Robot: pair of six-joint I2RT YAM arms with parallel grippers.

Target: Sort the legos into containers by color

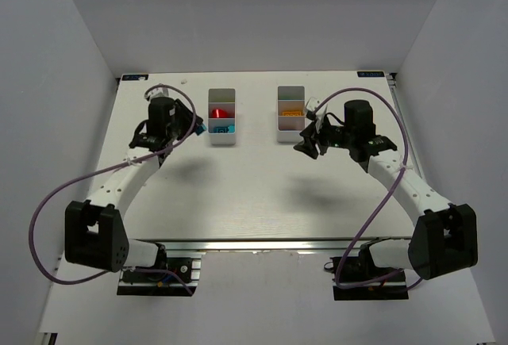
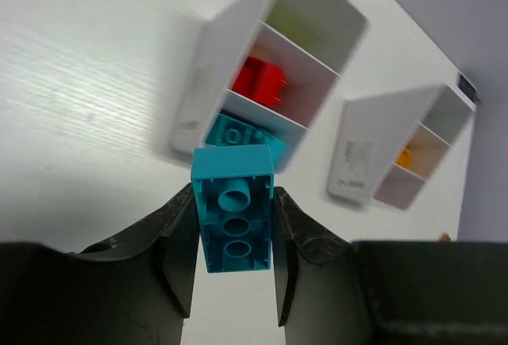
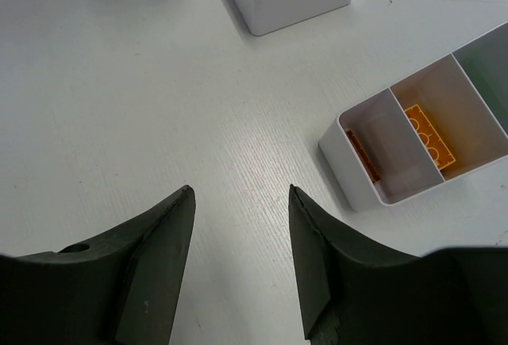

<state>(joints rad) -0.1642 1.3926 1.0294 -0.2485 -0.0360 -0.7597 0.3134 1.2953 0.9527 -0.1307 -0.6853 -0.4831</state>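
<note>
1. White walls (image 1: pixel 48 83) enclose a pale wood-grain tabletop (image 1: pixel 262 194). Both bins stand near its far edge, apart from each other: the left bin (image 1: pixel 211 123) toward the left edge, the right bin (image 1: pixel 291 137) toward the right edge.
2. We find the left hand (image 2: pixel 234 196) clenched on a teal brick (image 2: pixel 234 218), gripped by its long sides with the hollow underside facing the wrist camera. The brick is off the tabletop, just beside the near end of the left bin, on the side toward the left edge.
3. We find the right hand (image 3: pixel 240 193) released and holding nothing. It hangs close to the near end of the right bin.
4. Left bin contents:
   - Near compartment: a stored teal brick (image 2: pixel 236 135).
   - Middle compartment: red bricks (image 2: pixel 260 82).
   - Far compartment: a lime tint only; we cannot tell what is in it.
5. Right bin contents:
   - Middle compartment: an orange brick (image 3: pixel 429 135).
   - Other two compartments: too unclear to read.
6. We see no brick lying on the tabletop outside the bins in any view, so we judge the sorting nearly complete. What is left appears to be one placement: bring the held teal brick over the near compartment of the left bin, where its match lies, and let it go.
</note>
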